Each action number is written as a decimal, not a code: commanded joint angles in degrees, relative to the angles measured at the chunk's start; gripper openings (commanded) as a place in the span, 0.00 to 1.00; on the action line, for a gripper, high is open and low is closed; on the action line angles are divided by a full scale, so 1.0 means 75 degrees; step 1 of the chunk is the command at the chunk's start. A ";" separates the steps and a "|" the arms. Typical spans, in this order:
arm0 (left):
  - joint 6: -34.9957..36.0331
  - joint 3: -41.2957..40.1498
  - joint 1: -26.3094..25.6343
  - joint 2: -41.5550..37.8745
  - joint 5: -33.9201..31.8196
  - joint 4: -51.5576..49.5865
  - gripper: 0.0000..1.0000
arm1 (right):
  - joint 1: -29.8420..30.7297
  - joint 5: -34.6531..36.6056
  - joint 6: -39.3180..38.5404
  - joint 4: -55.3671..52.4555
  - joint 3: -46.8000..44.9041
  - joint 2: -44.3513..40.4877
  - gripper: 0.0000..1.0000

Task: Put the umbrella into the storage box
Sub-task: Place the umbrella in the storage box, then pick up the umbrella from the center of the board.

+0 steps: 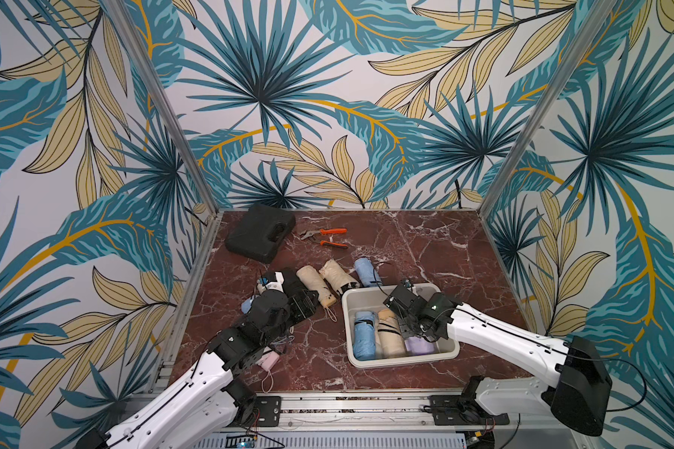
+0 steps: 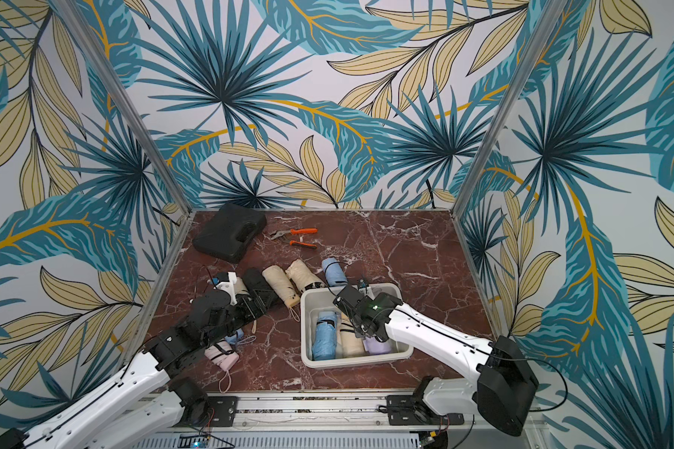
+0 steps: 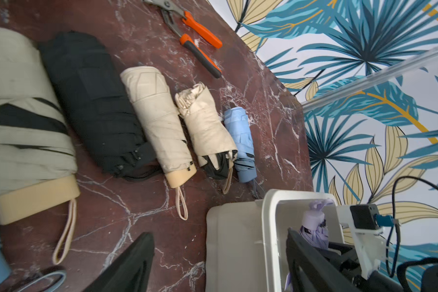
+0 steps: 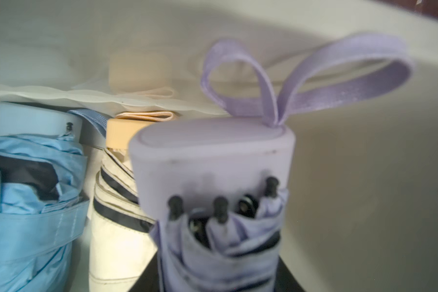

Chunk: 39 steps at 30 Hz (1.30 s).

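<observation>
Closed on the lilac umbrella (image 4: 213,156), the right gripper (image 1: 410,330) is seen lowered inside the storage box (image 1: 401,363), with its dark fingers (image 4: 143,282) pressed against the folded canopy from either side. The umbrella is held at the 3 o'clock end of the box, and its handle and looped strap project beyond the fingers. Whether its underside is touching the box floor cannot be told.

Two more folded umbrellas are laid in the same box, parallel to it. A cream umbrella (image 1: 390,334) is placed just beside it in the middle, and a blue umbrella (image 1: 363,336) is set against the 9 o'clock wall.

At 9 o'clock of the box, the left gripper (image 3: 218,233) is held over the marble table (image 1: 425,248) with its jaws spread wide and nothing between them.

A row of loose umbrellas is laid from 12 round to 10 o'clock of the box:
- a loose blue umbrella (image 1: 367,270)
- a rumpled cream umbrella (image 1: 337,276)
- a tidier cream umbrella (image 1: 315,287)
- a black umbrella (image 1: 293,285)

A pink umbrella (image 1: 270,360) is found at 8 o'clock, partly covered by the left arm. Farther out at 11 o'clock, orange-handled pliers (image 1: 327,237) and a black case (image 1: 259,233) are set well apart from the box (the case is shut, so its contents are not seen).
</observation>
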 commanded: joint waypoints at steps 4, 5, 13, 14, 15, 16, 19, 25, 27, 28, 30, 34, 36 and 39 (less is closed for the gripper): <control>0.0081 -0.0123 0.0355 -0.0042 -0.0025 -0.0235 0.94 | -0.0056 0.0320 0.0456 0.0789 -0.0410 0.0184 0.65; 0.0115 -0.0100 0.0411 0.0000 -0.0031 -0.0239 0.95 | -0.0051 0.0353 0.0448 0.0795 -0.0413 0.0154 0.71; -0.0240 0.0284 0.0772 0.0538 -0.0367 -0.1002 1.00 | -0.0052 0.0774 -0.0159 0.0592 0.0424 -0.1028 0.96; -0.0265 0.0369 0.0847 0.0605 -0.0422 -0.1184 1.00 | -0.0053 0.1048 -0.0162 0.0547 0.0630 -0.1256 0.96; -0.0272 0.0441 0.0939 0.0658 -0.0416 -0.1335 1.00 | -0.0057 0.1283 -0.0183 0.0565 0.0774 -0.1441 0.96; -0.0216 0.0511 0.1070 0.0716 -0.0353 -0.1481 1.00 | -0.0052 0.1514 -0.0127 0.0565 0.0906 -0.1663 0.97; -0.0102 0.0679 0.1520 0.0865 -0.0179 -0.2029 1.00 | -0.0053 0.1534 -0.0843 0.1033 0.1087 -0.2152 0.98; 0.0257 0.0870 0.1963 0.0776 -0.1131 -0.3010 1.00 | -0.0058 0.0759 -0.1723 0.2119 0.1059 -0.2449 0.98; 0.0637 0.0889 0.2168 0.0745 -0.1352 -0.3143 1.00 | -0.0055 0.0538 -0.1650 0.2330 0.1089 -0.2331 0.98; 0.0907 0.0866 0.2328 0.0740 -0.1352 -0.3109 1.00 | -0.0053 0.0432 -0.1549 0.2420 0.1089 -0.2260 0.98; 0.1317 0.0848 0.2688 0.0792 -0.1197 -0.3036 1.00 | -0.0052 0.0164 -0.1415 0.2628 0.1076 -0.2077 0.98; 0.0892 0.1046 0.3258 0.1071 -0.1043 -0.3977 1.00 | -0.0052 -0.0068 -0.1225 0.2785 0.1153 -0.1723 0.98; 0.0261 0.1034 0.3460 0.1129 -0.1180 -0.4621 1.00 | -0.0055 -0.0053 -0.1233 0.2802 0.1150 -0.1664 0.98; -0.0445 0.0782 0.3872 0.1120 -0.1069 -0.5074 1.00 | -0.0053 0.0045 -0.1246 0.2910 0.1037 -0.1659 0.98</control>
